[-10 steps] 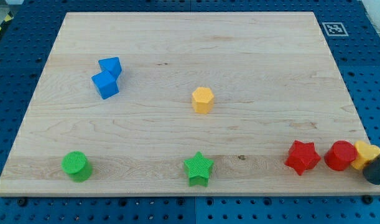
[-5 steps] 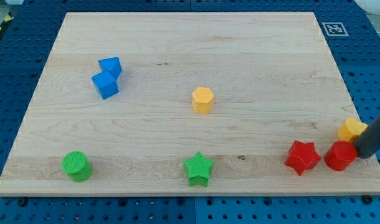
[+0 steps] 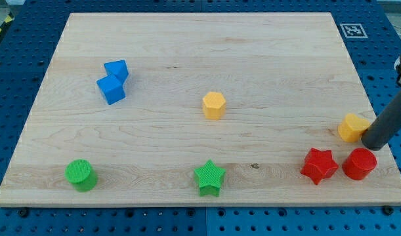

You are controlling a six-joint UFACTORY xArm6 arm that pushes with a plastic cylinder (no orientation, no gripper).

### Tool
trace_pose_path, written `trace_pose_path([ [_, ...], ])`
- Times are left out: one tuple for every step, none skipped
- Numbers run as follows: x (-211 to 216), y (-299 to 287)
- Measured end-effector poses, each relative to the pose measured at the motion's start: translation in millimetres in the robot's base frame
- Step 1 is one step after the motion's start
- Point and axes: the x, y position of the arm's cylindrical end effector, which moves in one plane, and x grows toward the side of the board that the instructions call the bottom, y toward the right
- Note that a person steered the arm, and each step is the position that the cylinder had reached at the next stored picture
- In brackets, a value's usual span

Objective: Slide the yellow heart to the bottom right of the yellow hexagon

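Note:
The yellow heart (image 3: 352, 126) lies near the board's right edge, above the red cylinder (image 3: 359, 164). My tip (image 3: 372, 143) touches the heart's right side, just below and to the right of it. The yellow hexagon (image 3: 214, 105) stands near the board's middle, far to the left of the heart. The rod rises from the tip toward the view's right edge.
A red star (image 3: 319, 165) sits left of the red cylinder. A green star (image 3: 209, 177) and a green cylinder (image 3: 79, 175) lie along the bottom edge. Two blue blocks (image 3: 113, 81) touch each other at upper left. The wooden board (image 3: 200, 39) has its right edge close to my tip.
My tip has moved up and to the left, pushing the yellow heart up and left, away from the red cylinder. The other blocks have not moved.

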Motion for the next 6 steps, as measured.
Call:
trace_pose_path([
  [-21.8,-0.2],
  [-25.1,-6.4],
  [-34.7,-42.6],
  [-53.9,-45.0],
  [-64.3,-47.8],
  [-64.3,-95.2],
])
